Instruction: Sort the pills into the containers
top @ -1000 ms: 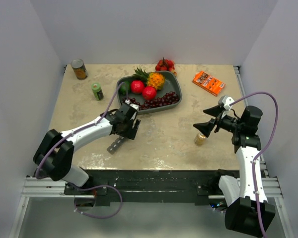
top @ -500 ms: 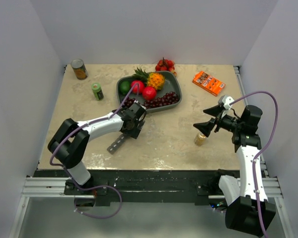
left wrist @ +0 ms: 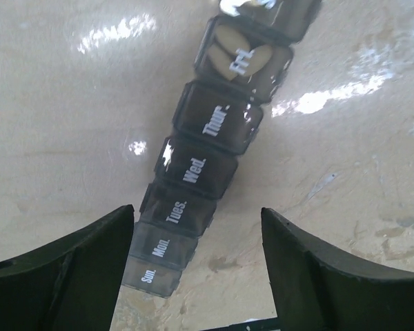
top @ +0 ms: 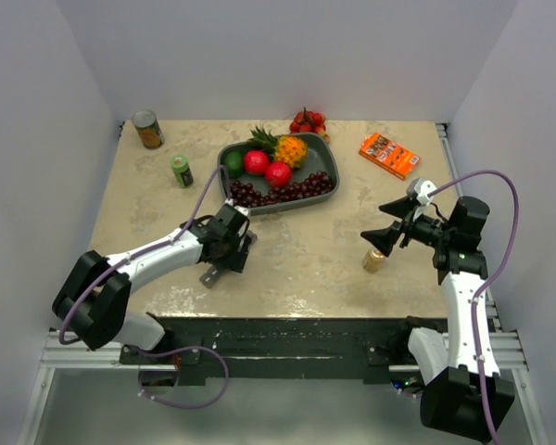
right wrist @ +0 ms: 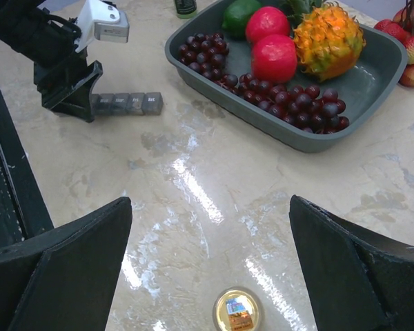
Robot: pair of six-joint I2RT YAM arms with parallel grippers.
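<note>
- The left gripper (left wrist: 195,209) was spread, its two dark fingers (left wrist: 76,269) standing on either side of the pill box (left wrist: 203,158) and pinching nothing.
- The pill box lay flat on the table (left wrist: 69,103), slanting away from the gripper. Its Sun., Mon. and Tues. end sat between the fingers.
- The left finger looked close to that end, while a wider gap of bare table showed on the right side.
- The Wed. and Thur. lids were shut and dark, and pale pills (left wrist: 234,61) showed through the Fri. lid. The last compartment ran off the picture's edge.
- Seen from above, the box sat near the table's near edge, with bare table to its left and right.
- The right gripper (right wrist: 208,200) was spread wide and held nothing, hanging over bare table.
- A small gold-capped bottle (right wrist: 237,310) stood upright below it, between the fingers and apart from both.
- Beyond lay the near rim of the tray (right wrist: 276,131), with grapes (right wrist: 283,100) heaped against its inside. A broad stretch of bare table separated the rim from the bottle.
- An orange box (top: 388,155) lay near the table's far right edge, well apart from the right gripper.
</note>
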